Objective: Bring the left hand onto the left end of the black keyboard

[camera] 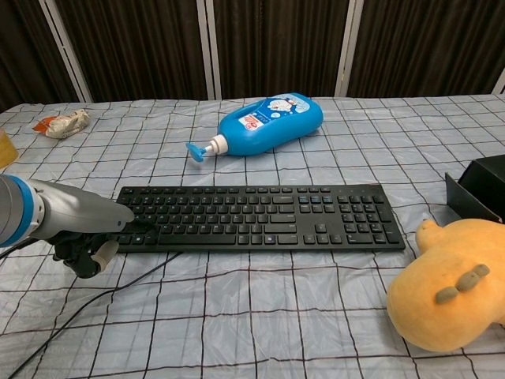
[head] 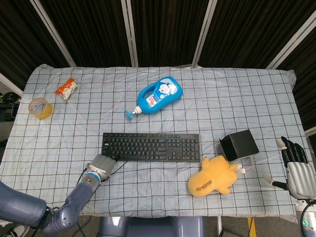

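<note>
The black keyboard (head: 150,146) (camera: 260,217) lies flat across the middle of the checked cloth. My left hand (head: 102,166) (camera: 79,225) sits low at its front left corner, holding nothing. Its dark fingertips (camera: 140,227) reach over the keyboard's front edge onto the leftmost keys, while the palm stays above the cloth in front. My right hand (head: 296,168) hangs off the table's right edge with fingers spread, empty, far from the keyboard; the chest view does not show it.
A blue pump bottle (head: 159,95) (camera: 268,122) lies behind the keyboard. A black box (head: 239,145) and a yellow plush (head: 215,176) sit to its right. A tape roll (head: 40,108) and snack packet (head: 66,88) lie far left. The keyboard cable (camera: 79,312) trails toward the front edge.
</note>
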